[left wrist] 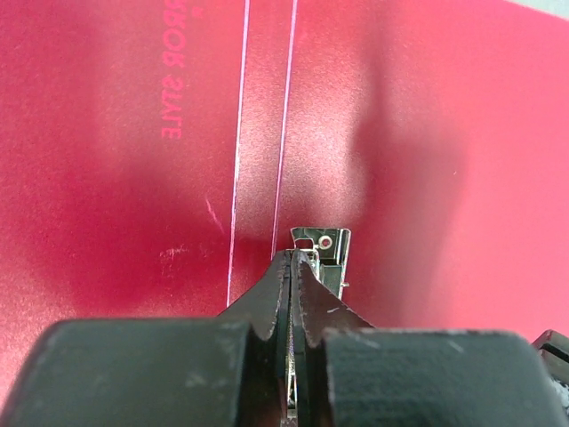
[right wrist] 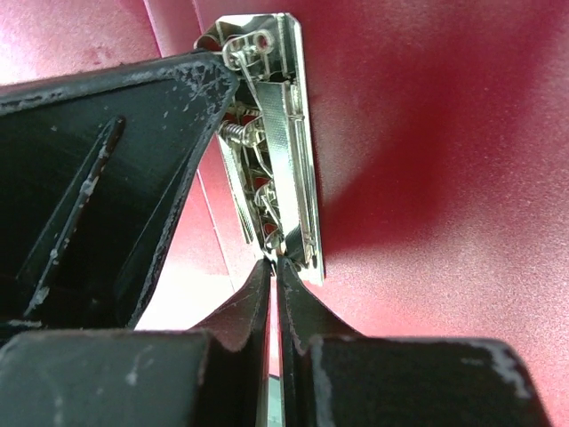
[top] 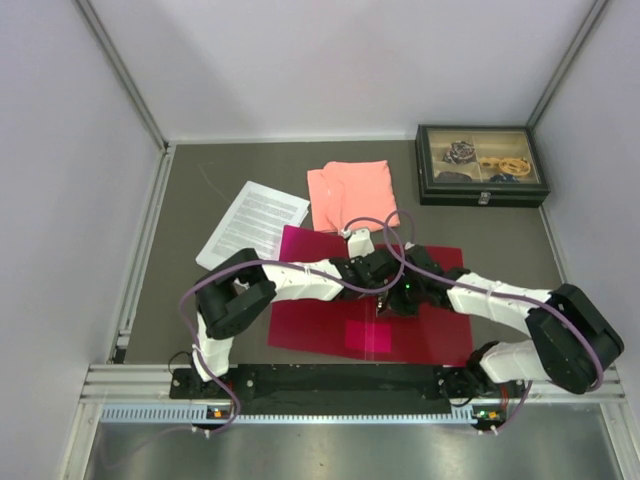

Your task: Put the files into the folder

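The folder [top: 320, 330] is lying open at the near edge of the worktop [top: 200, 180], with no sheets in it. Over its spine, the left gripper [left wrist: 292, 258] is clenched with its tips at the metal clip [left wrist: 322, 242]. The right gripper [right wrist: 271, 262] is clenched too, touching the clip; whether either is pinching it I cannot tell. Farther left, the files [top: 252, 222] are lying outside the folder, not yet moved. A cloth [top: 350, 195] is sitting beyond.

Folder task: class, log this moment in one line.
folder open | files outside folder | left gripper shut at clip | right gripper shut at clip
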You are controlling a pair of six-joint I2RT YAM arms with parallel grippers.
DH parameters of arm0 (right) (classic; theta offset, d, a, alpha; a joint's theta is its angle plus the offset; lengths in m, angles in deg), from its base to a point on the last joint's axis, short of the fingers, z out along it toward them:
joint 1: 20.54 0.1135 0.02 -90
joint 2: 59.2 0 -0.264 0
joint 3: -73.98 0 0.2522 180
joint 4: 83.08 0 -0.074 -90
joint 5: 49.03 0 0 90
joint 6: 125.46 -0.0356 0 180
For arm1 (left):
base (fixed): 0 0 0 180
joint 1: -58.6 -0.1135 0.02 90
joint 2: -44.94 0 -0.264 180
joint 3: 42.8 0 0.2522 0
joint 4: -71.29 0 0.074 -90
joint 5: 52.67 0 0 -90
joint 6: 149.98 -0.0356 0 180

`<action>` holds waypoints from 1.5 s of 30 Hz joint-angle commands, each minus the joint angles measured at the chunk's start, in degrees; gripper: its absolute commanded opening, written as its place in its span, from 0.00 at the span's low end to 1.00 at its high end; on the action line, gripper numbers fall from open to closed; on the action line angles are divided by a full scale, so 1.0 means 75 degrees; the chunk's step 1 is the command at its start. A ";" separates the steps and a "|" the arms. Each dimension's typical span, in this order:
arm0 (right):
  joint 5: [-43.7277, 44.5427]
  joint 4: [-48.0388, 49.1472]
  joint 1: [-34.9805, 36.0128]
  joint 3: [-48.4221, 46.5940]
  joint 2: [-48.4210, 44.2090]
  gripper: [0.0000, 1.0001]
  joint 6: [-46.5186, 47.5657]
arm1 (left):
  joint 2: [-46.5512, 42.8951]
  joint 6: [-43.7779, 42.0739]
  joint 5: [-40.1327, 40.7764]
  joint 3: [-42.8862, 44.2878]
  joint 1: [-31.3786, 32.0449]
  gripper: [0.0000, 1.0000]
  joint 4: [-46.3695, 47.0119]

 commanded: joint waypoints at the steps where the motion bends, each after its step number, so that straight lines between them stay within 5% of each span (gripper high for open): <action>1: 0.0846 -0.0189 0.0190 0.0414 0.0044 0.00 0.0572 | -0.0027 -0.0884 -0.0978 -0.0409 -0.0010 0.02 0.0458; 6: 0.0387 0.0479 -0.0209 0.0801 -0.0168 0.00 0.0876 | -0.0707 -0.1390 -0.1096 -0.0972 -0.0115 0.48 0.1153; 8: 0.0293 0.0503 -0.0349 0.0824 -0.0110 0.00 0.0959 | -0.1012 -0.1566 -0.1107 -0.1019 -0.0127 0.55 0.1188; 13: 0.0281 0.0293 -0.0502 0.0754 -0.0098 0.00 0.1310 | -0.1715 -0.1637 -0.0862 -0.1568 -0.0127 0.36 0.1352; 15: 0.0188 0.0292 -0.0526 0.0684 -0.0098 0.00 0.1533 | -0.1786 -0.1555 -0.0826 -0.1733 -0.0127 0.20 0.1364; 16: 0.0129 0.0327 -0.0537 0.0614 -0.0156 0.00 0.1580 | -0.1821 -0.1520 -0.0826 -0.1954 -0.0139 0.03 0.1399; 17: 0.0059 0.0374 -0.0537 0.0590 -0.0168 0.00 0.1685 | -0.1821 -0.1485 -0.0849 -0.2084 -0.0139 0.00 0.1550; 24: -0.0983 0.0948 -0.0631 0.0496 -0.0425 0.00 0.1674 | -0.1378 -0.1041 -0.1294 -0.2613 -0.0116 0.00 0.2067; 34: -0.1465 0.1382 -0.0690 0.0672 -0.0496 0.15 0.1510 | -0.1118 -0.0243 -0.1272 -0.2941 -0.0092 0.00 0.2056; 38: -0.1395 0.1300 -0.0713 0.0660 -0.0508 0.00 0.1568 | -0.1071 -0.0184 -0.1283 -0.2953 -0.0081 0.00 0.2021; 45: -0.0471 0.0330 -0.0713 0.0321 -0.0157 0.00 0.1803 | -0.1107 -0.0172 -0.1213 -0.2860 -0.0092 0.00 0.1657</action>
